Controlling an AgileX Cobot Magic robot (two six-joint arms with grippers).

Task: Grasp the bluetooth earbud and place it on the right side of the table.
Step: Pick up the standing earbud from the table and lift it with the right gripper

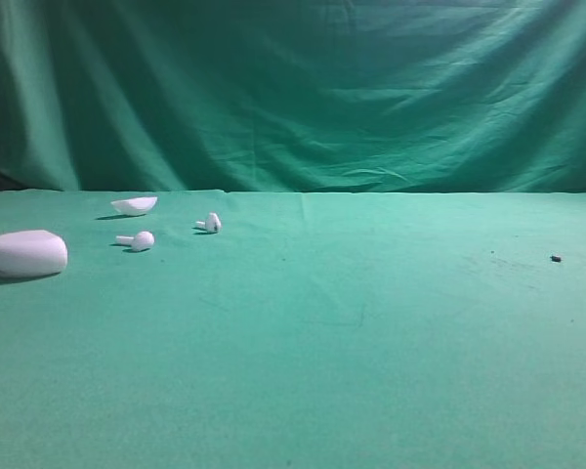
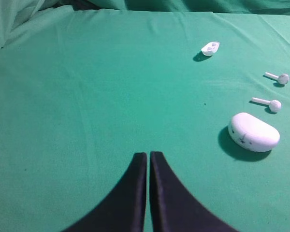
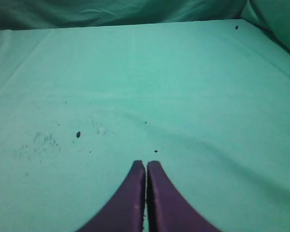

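Observation:
Two tiny white earbuds lie on the green table at the left: one nearer and one farther right. In the left wrist view they show at the right, one close to the case and one beyond it. The white oval case lies at the far left, also in the left wrist view. The white shell-shaped lid lies behind them, also in the left wrist view. My left gripper is shut and empty, well short of them. My right gripper is shut and empty over bare cloth.
A green draped backdrop hangs behind the table. A small dark speck lies on the cloth at the right, with faint dark marks in the right wrist view. Neither arm shows in the exterior view.

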